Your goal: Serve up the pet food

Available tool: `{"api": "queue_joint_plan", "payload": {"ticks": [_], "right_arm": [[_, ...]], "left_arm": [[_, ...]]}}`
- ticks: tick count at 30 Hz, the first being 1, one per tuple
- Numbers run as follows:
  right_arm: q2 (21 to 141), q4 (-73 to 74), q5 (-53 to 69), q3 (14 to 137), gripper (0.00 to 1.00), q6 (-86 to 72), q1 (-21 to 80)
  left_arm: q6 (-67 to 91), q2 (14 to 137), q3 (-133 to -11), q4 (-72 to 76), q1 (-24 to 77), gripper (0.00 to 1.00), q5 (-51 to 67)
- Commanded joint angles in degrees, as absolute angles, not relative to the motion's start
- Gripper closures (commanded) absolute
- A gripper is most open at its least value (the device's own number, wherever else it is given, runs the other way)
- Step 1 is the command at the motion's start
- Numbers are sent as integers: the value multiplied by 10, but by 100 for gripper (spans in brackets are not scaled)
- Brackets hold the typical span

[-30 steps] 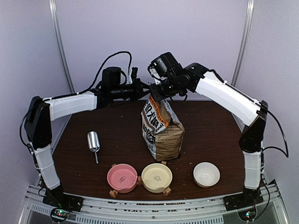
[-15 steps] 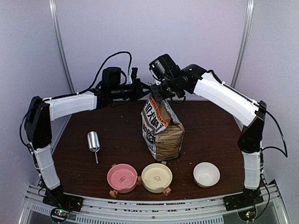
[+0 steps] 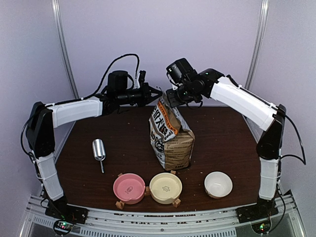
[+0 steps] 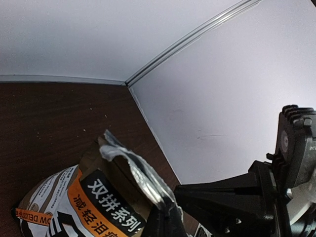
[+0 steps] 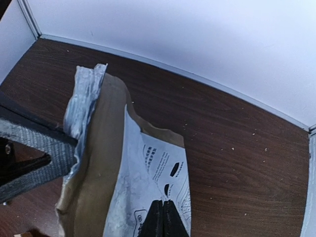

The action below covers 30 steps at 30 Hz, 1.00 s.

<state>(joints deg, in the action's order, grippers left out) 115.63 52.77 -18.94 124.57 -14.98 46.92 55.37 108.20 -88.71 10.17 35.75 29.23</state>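
Pet food: no kibble shows in any view. Judged to be inside the kraft paper bag, which stands upright at the centre of the dark table.

Left gripper: jaws pinched tight on the foil-lined lip at the bag's 11 o'clock side.
Right gripper: shut but empty, beside the bag's top, about 1 o'clock.

Only the left gripper holds the mouth, probably so the arms can draw the lips apart. The bag rests on its own base, so nothing spills meanwhile. The wrist views show the lips parted, but whether the mouth is open along its full length I cannot tell.

Metal scoop lies at the bag's 9 o'clock, untouched. Pink bowl, cream bowl and white bowl sit in a row around 6 o'clock, all without food, near the arm bases for filling.
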Motion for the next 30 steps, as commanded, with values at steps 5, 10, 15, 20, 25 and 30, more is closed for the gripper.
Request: {"api": "queue_joint_plan", "payload": {"ticks": [5, 10, 15, 20, 25, 30], "right_arm": [[1053, 480, -69, 1190, 71, -178, 461], [1032, 484, -56, 1189, 65, -177, 461], [995, 465, -46, 1141, 65, -189, 461], [936, 429, -20, 1058, 65, -198, 462], [892, 413, -20, 998, 65, -198, 472], [881, 402, -38, 979, 64, -189, 494]], "left_arm": [[510, 1057, -911, 153, 385, 100, 307], [500, 1047, -902, 162, 399, 100, 301], [497, 1030, -884, 168, 424, 100, 280], [494, 997, -845, 178, 456, 100, 239], [489, 962, -810, 177, 479, 100, 202], [484, 953, -805, 165, 494, 100, 194]]}}
